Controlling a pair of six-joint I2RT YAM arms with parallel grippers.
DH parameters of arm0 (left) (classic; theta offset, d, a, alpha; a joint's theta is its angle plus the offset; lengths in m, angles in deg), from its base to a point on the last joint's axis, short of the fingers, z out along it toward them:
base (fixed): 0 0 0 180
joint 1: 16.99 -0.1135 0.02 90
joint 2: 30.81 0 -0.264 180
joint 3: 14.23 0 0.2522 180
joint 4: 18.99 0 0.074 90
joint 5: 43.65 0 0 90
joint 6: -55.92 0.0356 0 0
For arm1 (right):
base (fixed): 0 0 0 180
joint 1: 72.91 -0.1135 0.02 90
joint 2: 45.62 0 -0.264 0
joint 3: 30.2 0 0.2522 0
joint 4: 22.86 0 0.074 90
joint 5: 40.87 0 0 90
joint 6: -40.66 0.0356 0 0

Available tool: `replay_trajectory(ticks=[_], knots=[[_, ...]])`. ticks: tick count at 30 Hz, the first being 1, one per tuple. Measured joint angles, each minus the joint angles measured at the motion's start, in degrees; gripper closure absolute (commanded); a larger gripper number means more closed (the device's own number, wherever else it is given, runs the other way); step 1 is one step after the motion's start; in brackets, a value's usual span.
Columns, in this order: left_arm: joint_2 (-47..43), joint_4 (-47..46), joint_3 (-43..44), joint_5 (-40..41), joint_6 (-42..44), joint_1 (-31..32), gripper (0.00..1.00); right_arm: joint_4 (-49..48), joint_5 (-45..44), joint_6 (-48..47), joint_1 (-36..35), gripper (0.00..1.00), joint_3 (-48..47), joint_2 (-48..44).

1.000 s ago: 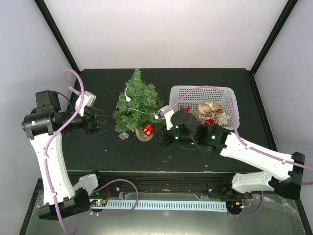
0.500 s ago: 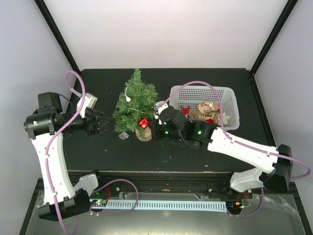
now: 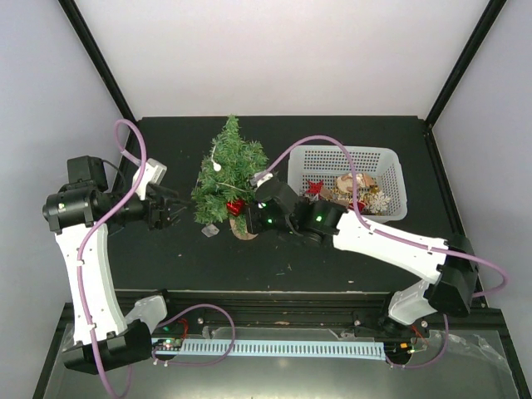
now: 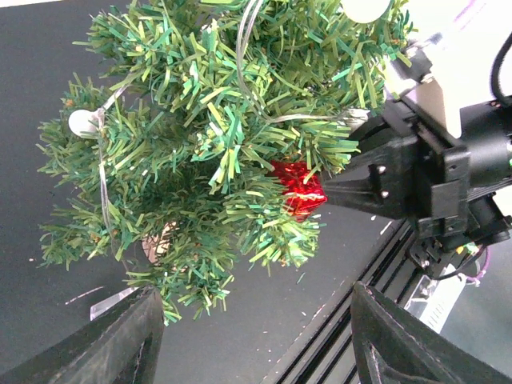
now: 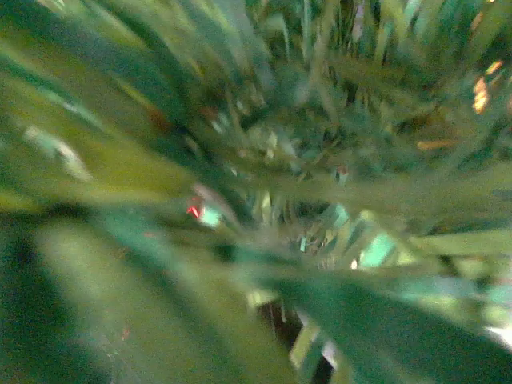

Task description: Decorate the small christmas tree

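Two hands flank the small christmas tree [image 3: 229,174], which stands upright mid-worktop [image 3: 349,258], just left of the white basket [image 3: 397,179]. Right hand [image 3: 246,216] sits in the lower branches on the tree's right side, pinching a red ornament [image 4: 298,186]. Left hand [image 3: 173,208] sits near the tree's left, fingers spread wide, holding nothing; right wrist view shows only blurred needles

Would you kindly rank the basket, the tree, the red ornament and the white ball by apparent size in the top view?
1. Basket, roughly level with the tree
2. Tree; it stands nearer the camera, so this is unsure
3. Red ornament
4. White ball
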Motion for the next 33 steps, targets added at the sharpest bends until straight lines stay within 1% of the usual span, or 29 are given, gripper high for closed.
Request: replay_trajectory(ticks=[7, 22, 25, 26, 28, 31, 33], knots=[[0.35, 0.0, -0.39, 0.0, 0.26, 0.0, 0.35, 0.35, 0.83, 0.66, 0.0, 0.99, -0.79, 2.73], [1.11, 0.02, -0.61, 0.0, 0.28, 0.0, 0.35, 2.45, -0.83, 1.9, 0.0, 0.98, -0.15, 0.11], [1.11, 0.0, -0.61, 0.0, 0.31, 0.0, 0.35, 3.04, -1.29, 2.32, 0.0, 0.9, 0.13, -0.46], [1.11, 0.02, -0.61, 0.0, 0.31, 0.0, 0.35, 3.17, -1.49, 2.49, 0.0, 0.84, 0.13, -0.46], [1.11, 0.02, -0.61, 0.0, 0.31, 0.0, 0.35, 3.39, -1.81, 2.78, 0.0, 0.76, 0.13, -0.46], [1.09, 0.02, -0.61, 0.0, 0.31, 0.0, 0.35, 3.54, -2.1, 3.19, 0.0, 0.68, 0.13, -0.46], [1.09, 0.02, -0.61, 0.0, 0.31, 0.0, 0.35, 3.61, -2.25, 3.3, 0.02, 0.66, 0.13, -0.48]])
